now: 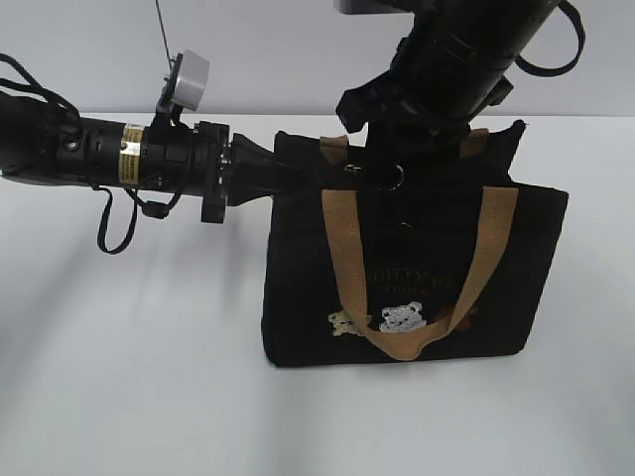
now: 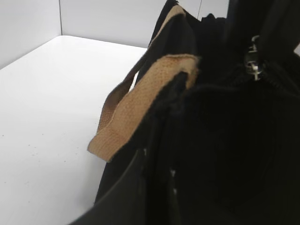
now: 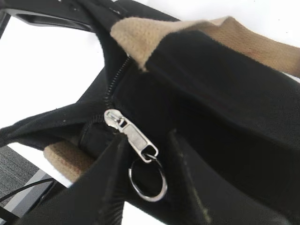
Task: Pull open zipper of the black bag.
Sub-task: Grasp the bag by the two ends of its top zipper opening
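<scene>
The black bag (image 1: 417, 288) stands upright on the white table, tan handles (image 1: 342, 248) hanging down its front. My left gripper (image 1: 270, 169) reaches in from the left and is shut on the bag's top-left edge; in the left wrist view it (image 2: 161, 168) shows only as dark fingers against black fabric. My right gripper (image 1: 389, 178) comes down from above at the zipper (image 3: 115, 79). The silvery pull (image 3: 129, 133) and its ring (image 3: 148, 179) hang between the right gripper's (image 3: 146, 140) fingers, which stand close on either side with thin gaps.
White tabletop (image 1: 129, 377) spreads to the left of the bag and in front of it. A pale wall runs behind. The left arm's cables (image 1: 114, 223) hang above the table at the left.
</scene>
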